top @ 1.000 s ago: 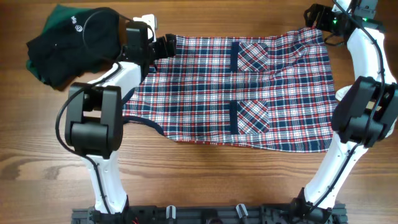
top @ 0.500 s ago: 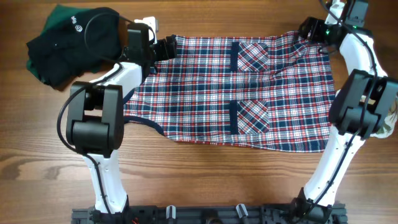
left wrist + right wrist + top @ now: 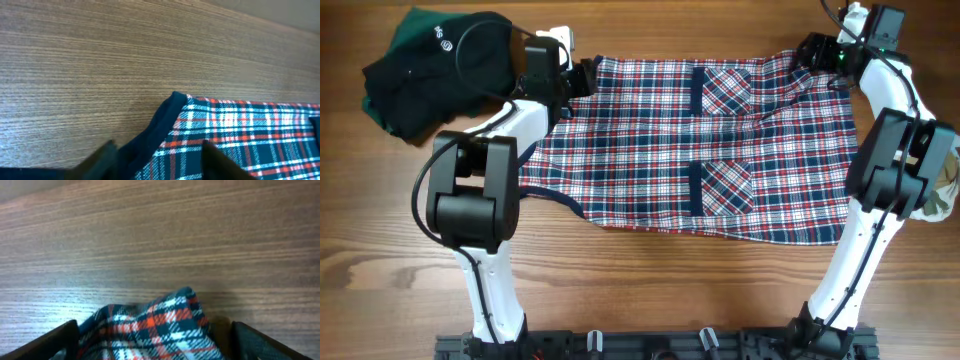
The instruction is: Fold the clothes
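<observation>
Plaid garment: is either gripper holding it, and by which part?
Nothing is held: left gripper straddles a navy-trimmed corner of the plaid garment, right gripper a bunched corner, jaws apart.

A robotics lab bench, not a home; two white-and-black robot arms, the left arm [image 3: 470, 200] and the right arm [image 3: 900, 170], rise from a black rail [image 3: 650, 345] along the near edge of a wood-grain table [image 3: 650, 290]; a bare black cable [image 3: 462, 32] loops beside the left one; a plaid sleeveless garment [image 3: 720, 150] lies spread between them; a dark green garment [image 3: 410, 80] sits bundled at the far left.
</observation>
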Controlling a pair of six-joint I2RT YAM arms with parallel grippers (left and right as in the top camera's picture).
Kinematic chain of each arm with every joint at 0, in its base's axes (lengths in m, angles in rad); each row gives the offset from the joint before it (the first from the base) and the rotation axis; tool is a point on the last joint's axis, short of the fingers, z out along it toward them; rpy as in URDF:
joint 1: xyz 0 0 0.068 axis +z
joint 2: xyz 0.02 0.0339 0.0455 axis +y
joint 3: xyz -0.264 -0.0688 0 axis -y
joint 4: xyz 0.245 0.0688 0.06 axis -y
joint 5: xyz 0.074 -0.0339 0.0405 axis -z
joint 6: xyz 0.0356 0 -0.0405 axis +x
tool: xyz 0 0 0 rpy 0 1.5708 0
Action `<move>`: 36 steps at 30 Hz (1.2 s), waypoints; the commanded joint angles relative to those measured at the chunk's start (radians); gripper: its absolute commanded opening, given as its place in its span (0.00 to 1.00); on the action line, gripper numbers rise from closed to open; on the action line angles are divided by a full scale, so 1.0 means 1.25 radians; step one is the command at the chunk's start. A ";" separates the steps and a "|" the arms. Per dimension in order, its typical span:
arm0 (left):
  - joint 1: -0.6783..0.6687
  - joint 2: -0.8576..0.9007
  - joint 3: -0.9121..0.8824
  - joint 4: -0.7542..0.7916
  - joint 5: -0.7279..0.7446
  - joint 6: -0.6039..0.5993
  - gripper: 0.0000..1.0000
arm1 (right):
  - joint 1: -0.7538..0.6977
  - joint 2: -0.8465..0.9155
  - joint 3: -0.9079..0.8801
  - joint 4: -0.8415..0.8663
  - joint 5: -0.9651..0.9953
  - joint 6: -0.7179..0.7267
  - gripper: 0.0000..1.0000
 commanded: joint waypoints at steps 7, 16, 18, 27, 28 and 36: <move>0.001 0.011 0.000 0.005 -0.002 0.007 0.06 | -0.006 0.020 0.012 0.007 -0.004 -0.001 0.45; 0.001 0.013 0.000 0.004 -0.002 0.007 0.41 | -0.006 0.020 0.012 0.004 -0.004 0.034 0.27; 0.001 0.023 0.000 0.004 -0.002 0.007 0.57 | -0.006 0.020 0.012 0.003 -0.004 0.034 0.27; 0.001 0.081 0.000 0.029 -0.002 0.007 0.88 | -0.006 0.020 0.012 -0.018 -0.004 0.032 0.26; 0.002 0.081 0.001 0.035 -0.002 0.007 0.87 | -0.006 0.020 0.012 -0.018 -0.004 0.033 0.23; 0.001 0.081 0.001 0.049 -0.002 0.003 0.07 | -0.006 0.020 0.013 -0.037 -0.010 0.034 0.04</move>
